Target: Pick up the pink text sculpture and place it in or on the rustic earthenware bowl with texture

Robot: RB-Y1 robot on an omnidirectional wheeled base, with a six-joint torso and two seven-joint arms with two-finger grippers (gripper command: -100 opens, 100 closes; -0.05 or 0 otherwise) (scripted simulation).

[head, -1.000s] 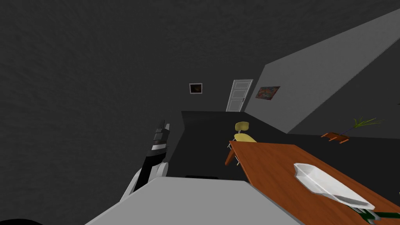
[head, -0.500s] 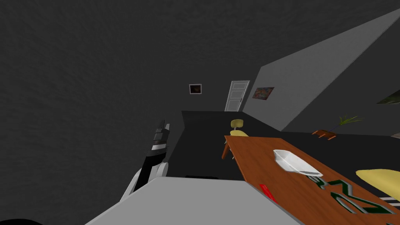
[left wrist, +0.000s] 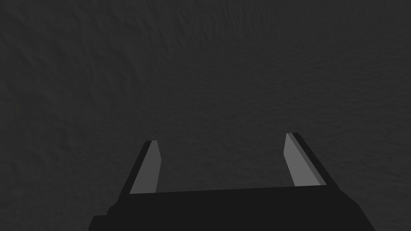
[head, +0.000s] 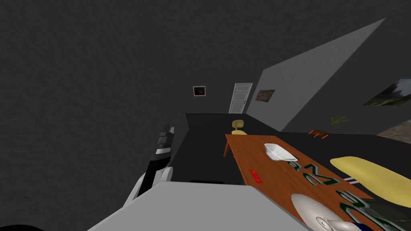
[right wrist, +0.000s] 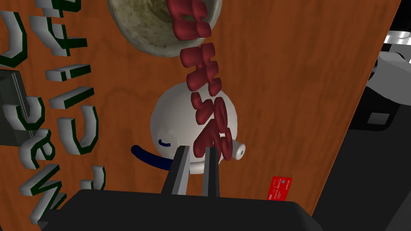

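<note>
My right gripper (right wrist: 196,160) is shut on the near end of the dark pink text sculpture (right wrist: 204,84). The row of chunky letters runs away from the fingers, across a white round pot (right wrist: 172,116), and its far end overlaps the opening of the rough, mottled beige bowl (right wrist: 140,36). Whether the letters touch the bowl I cannot tell. The bowl stands on the brown wooden table (right wrist: 301,80). My left gripper (left wrist: 221,138) is open and holds nothing, raised at my left side (head: 166,134) before a dark wall.
On the table (head: 241,152) lie a red card (right wrist: 280,188) (head: 255,176), large green-edged white letters (right wrist: 60,104) (head: 317,176) and a white dish (head: 279,152). The white pot (head: 317,208) has a blue handle. Yellow chairs stand at the right (head: 373,176) and far end (head: 238,126).
My head camera has moved back: the table and dish slid left in the picture, and the red card, the green letters, the white pot and the near yellow chair came into view. The left arm has kept still.
</note>
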